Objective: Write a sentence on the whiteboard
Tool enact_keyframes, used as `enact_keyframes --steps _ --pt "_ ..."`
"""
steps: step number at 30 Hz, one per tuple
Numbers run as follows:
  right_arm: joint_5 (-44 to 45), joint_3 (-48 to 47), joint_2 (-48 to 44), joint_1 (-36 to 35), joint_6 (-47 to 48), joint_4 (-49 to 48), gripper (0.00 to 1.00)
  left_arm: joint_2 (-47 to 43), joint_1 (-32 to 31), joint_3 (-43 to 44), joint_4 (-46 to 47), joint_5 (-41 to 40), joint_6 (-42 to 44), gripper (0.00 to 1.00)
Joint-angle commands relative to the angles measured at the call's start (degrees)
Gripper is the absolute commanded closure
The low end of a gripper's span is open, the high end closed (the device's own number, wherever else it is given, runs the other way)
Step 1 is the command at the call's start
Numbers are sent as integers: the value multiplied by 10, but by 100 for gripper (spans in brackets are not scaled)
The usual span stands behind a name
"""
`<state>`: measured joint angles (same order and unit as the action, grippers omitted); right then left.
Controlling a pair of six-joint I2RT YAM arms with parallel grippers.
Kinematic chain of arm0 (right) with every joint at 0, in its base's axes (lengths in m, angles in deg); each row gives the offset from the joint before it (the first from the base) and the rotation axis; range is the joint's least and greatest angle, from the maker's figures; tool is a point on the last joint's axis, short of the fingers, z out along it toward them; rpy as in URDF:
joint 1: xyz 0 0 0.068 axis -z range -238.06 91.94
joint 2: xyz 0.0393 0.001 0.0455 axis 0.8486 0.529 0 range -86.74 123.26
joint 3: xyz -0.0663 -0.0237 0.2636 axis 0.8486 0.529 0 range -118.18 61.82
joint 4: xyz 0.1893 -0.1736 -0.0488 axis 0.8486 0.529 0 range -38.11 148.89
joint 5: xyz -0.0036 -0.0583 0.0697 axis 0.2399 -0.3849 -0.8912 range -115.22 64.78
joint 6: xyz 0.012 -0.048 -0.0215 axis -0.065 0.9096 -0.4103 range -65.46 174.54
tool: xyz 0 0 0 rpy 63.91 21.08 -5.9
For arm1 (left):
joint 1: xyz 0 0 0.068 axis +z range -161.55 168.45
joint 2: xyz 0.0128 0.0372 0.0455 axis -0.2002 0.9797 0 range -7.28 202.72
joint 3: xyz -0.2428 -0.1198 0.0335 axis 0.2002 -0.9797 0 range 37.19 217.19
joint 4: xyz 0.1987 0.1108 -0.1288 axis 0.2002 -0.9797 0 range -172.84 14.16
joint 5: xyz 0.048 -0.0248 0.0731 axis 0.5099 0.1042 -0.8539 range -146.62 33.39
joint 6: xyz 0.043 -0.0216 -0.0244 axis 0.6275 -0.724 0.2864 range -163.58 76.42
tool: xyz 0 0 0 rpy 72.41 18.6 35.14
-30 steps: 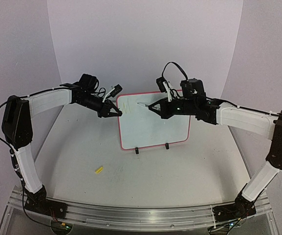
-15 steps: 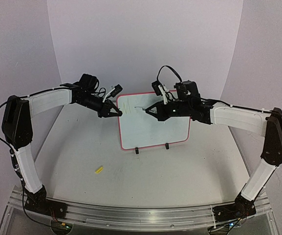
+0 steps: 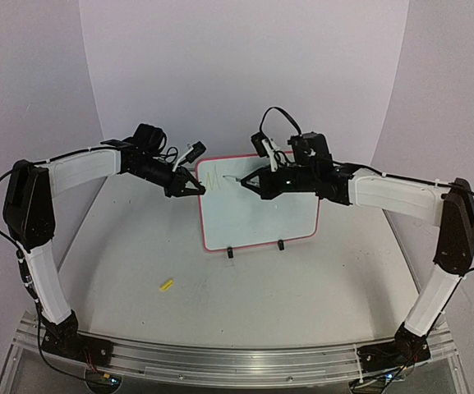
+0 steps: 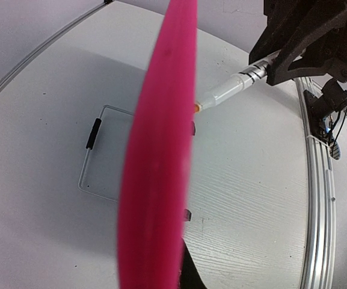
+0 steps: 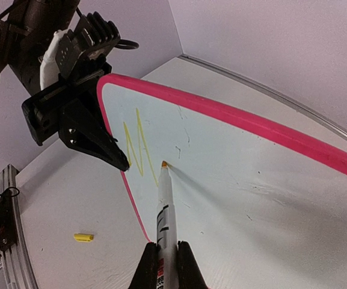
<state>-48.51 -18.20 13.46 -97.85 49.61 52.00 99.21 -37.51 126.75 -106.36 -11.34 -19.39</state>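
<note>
Plainly, the right claw (image 5: 163, 256) pinched a white-barrelled, yellow-tipped marker (image 5: 165, 201), tip touching the pink-red-framed small white board (image 5: 239, 174) just ahead. Left of the tip stood one yellow zigzag stroke (image 5: 136, 141); beyond, the left claw (image 5: 118, 158) clamped the frame's edge. Nearly all the writing remained.

Small yellow cap (image 3: 166, 286) lying on grey table (image 3: 302, 287); lilac backdrop (image 3: 245, 66).

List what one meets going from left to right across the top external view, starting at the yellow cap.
Yellow cap → left gripper, jaws on the left edge of the whiteboard → yellow writing → marker → right gripper. The whiteboard spans several of these, so it is left out.
</note>
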Motion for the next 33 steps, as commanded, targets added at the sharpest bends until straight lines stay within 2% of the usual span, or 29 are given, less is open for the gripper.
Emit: enact_keyframes --steps 1,17,33 --pt "11 -32 20 1 0 -10 100 -1 -2 3 -21 -70 31 100" --pt "34 15 9 1 5 -2 100 -1 -2 3 -21 -72 33 100" --pt "67 7 -29 1 15 -2 100 -4 -3 3 -22 -73 32 100"
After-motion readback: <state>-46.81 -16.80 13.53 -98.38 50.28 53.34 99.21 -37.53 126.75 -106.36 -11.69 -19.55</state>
